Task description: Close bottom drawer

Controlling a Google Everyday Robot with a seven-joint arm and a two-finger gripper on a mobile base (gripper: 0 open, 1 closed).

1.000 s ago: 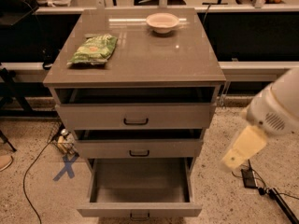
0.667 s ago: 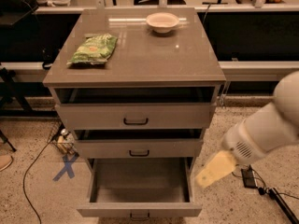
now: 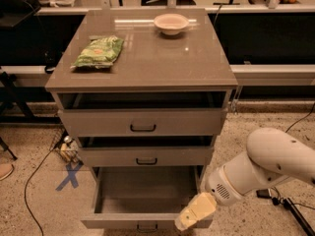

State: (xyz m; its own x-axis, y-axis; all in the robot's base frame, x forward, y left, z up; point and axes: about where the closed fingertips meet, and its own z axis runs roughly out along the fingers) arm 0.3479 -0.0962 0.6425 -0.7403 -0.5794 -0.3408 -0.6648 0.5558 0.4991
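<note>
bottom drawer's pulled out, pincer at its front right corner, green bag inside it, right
No: the camera view shows the green bag lying on the cabinet top. The bottom drawer is pulled out, with the pincer at its front right corner.

The tool (image 3: 195, 213) hangs at the front right corner of the bottom drawer (image 3: 142, 193) — pulled wide open.

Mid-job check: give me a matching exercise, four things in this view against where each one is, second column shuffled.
1. bottom drawer
2. gripper
3. green bag
4. bowl

A. cabinet top, rear middle
B. lowest of three, pulled far out
C. at the bottom drawer's front right corner
D. cabinet top, left side

Pairs: 1-B, 2-C, 3-D, 4-A
</note>
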